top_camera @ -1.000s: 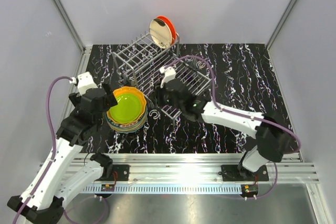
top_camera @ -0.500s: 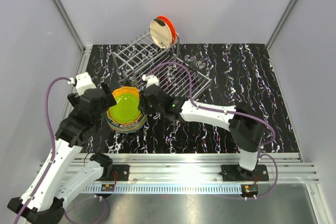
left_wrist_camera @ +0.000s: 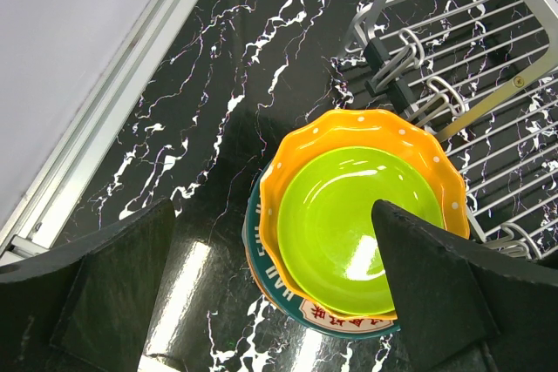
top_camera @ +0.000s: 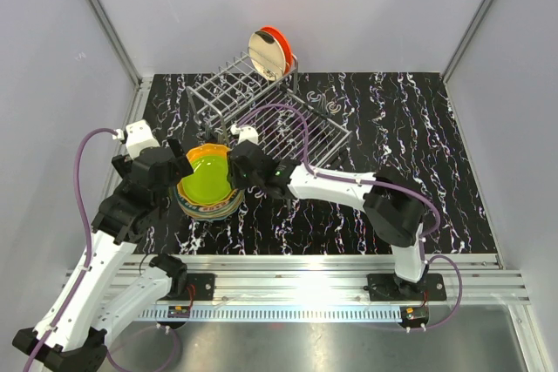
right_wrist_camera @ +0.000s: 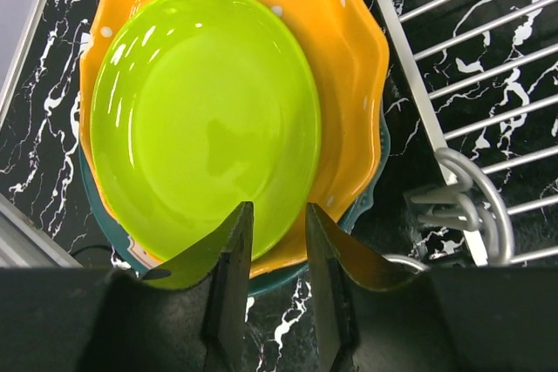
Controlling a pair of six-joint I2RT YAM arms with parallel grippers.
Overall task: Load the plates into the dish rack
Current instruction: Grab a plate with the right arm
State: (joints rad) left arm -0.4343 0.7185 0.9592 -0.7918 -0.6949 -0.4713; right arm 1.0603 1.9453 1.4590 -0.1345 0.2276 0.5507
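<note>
A stack of plates (top_camera: 209,183) sits left of the dish rack (top_camera: 305,132). The lime green plate (right_wrist_camera: 200,119) (left_wrist_camera: 357,224) is on top, over a dotted orange plate (right_wrist_camera: 349,67) and a teal-rimmed one (left_wrist_camera: 261,259). A red-orange plate (top_camera: 274,50) stands upright at the far end of the rack's raised section. My right gripper (right_wrist_camera: 275,219) (top_camera: 236,167) is open and hovers at the stack's right edge, the lime plate's rim showing in its narrow gap. At the stack's left side my left gripper (left_wrist_camera: 279,302) (top_camera: 179,172) is wide open and holds nothing.
Wire loops (right_wrist_camera: 462,189) stick out from the rack's near edge, close to the stack. Small metal hooks (top_camera: 323,104) lie behind the rack. An aluminium rail (left_wrist_camera: 105,128) and grey wall run along the table's left side.
My right arm has swung left from over the rack's flat tray to the right edge of the plate stack. The left arm and the plates have stayed put.
</note>
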